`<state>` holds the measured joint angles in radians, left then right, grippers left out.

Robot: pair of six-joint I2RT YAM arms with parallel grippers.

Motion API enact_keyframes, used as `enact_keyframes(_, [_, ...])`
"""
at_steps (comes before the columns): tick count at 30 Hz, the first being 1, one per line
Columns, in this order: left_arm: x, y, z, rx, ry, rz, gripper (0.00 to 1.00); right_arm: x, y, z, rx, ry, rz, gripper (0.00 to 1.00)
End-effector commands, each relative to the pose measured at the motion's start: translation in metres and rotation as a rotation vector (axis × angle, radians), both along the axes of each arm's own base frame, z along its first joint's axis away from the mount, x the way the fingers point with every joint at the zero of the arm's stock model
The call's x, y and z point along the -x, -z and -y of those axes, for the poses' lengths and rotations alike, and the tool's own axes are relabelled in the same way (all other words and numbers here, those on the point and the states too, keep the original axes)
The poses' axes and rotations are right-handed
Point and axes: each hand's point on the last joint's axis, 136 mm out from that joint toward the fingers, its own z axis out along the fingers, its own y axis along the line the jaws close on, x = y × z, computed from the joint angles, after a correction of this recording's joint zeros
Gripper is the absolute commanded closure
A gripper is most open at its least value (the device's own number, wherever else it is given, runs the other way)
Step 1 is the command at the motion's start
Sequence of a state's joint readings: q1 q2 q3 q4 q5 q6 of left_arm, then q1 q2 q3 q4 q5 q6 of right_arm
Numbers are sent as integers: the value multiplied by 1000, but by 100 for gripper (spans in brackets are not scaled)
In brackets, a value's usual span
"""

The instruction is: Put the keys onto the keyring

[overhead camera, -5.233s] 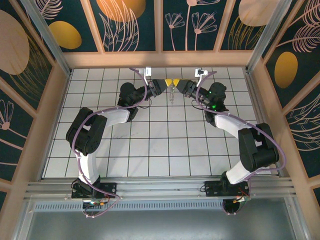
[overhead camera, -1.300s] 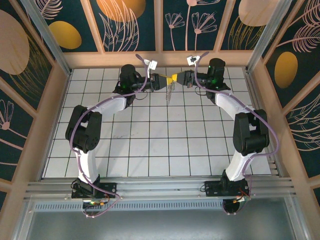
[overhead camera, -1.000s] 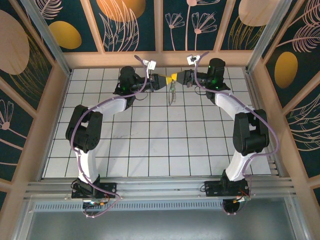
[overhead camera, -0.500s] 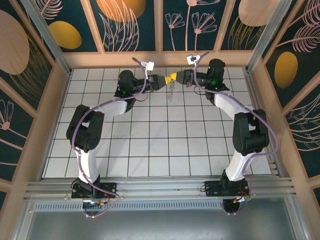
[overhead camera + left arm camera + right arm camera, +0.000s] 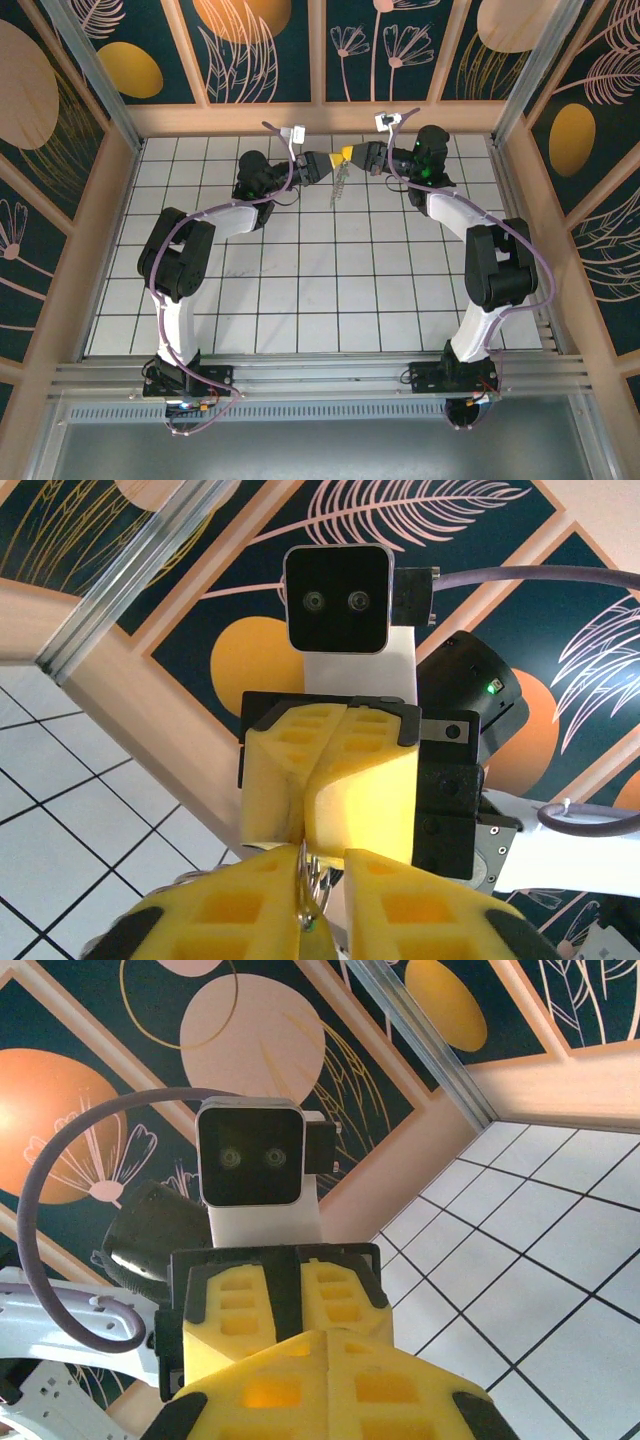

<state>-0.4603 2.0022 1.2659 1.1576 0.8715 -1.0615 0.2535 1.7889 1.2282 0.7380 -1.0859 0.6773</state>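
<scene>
My two grippers meet tip to tip in the air over the far middle of the table. The right gripper (image 5: 351, 154) is shut, and the thin wire keyring (image 5: 311, 878) runs up into the seam of its yellow fingers (image 5: 360, 790). My left gripper (image 5: 322, 858) stands slightly open around the ring, which rests against its left finger (image 5: 230, 900). A green key (image 5: 318, 942) head shows just below the ring. From above, the keys (image 5: 340, 180) dangle as a thin silver cluster under the left gripper (image 5: 334, 158). In the right wrist view the right gripper (image 5: 327, 1338) is pressed shut.
The white tiled table (image 5: 320, 290) lies below, ringed by a wooden frame and patterned wall panels (image 5: 320, 50). Both arms arch in from the near edge, the left arm (image 5: 175, 260) on the left and the right arm (image 5: 495, 270) on the right. Purple cables trail along them.
The left jaws have parted a little around the ring. Both grippers stay tip to tip, shifted slightly toward the back wall, and the dangling keys swing a bit.
</scene>
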Motion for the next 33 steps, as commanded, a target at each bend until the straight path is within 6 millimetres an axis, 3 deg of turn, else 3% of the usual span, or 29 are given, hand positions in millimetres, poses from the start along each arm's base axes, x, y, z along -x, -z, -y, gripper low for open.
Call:
enact_keyframes(1, [20, -21, 9, 35, 45, 99, 90, 1, -5, -4, -15, 15, 25, 100])
enact_keyframes(5, [18, -22, 10, 30, 38, 102, 100, 2, -6, -5, -15, 12, 26, 100])
enact_keyframes(10, [17, -23, 9, 28, 26, 102, 100, 2, -12, -2, -16, 24, 32, 99])
enact_keyframes(13, [18, -25, 8, 28, 20, 107, 100, -3, -24, 15, -28, 92, 43, 72])
enact_keyframes(16, [20, -28, 7, 28, 22, 118, 100, -3, -36, 40, -54, 169, 57, 62])
enact_keyframes(19, [22, -33, 7, 29, 25, 130, 100, 0, -35, 61, -61, 245, 58, 61])
enact_keyframes(23, [23, -36, 6, 30, 24, 137, 100, 11, -19, 72, -59, 307, 48, 60])
enact_keyframes(27, [24, -38, 6, 31, 22, 135, 100, 29, -8, 73, -75, 303, 59, 60])
enact_keyframes(33, [24, -37, 7, 26, 24, 128, 100, 47, -8, 61, -75, 258, 103, 60])
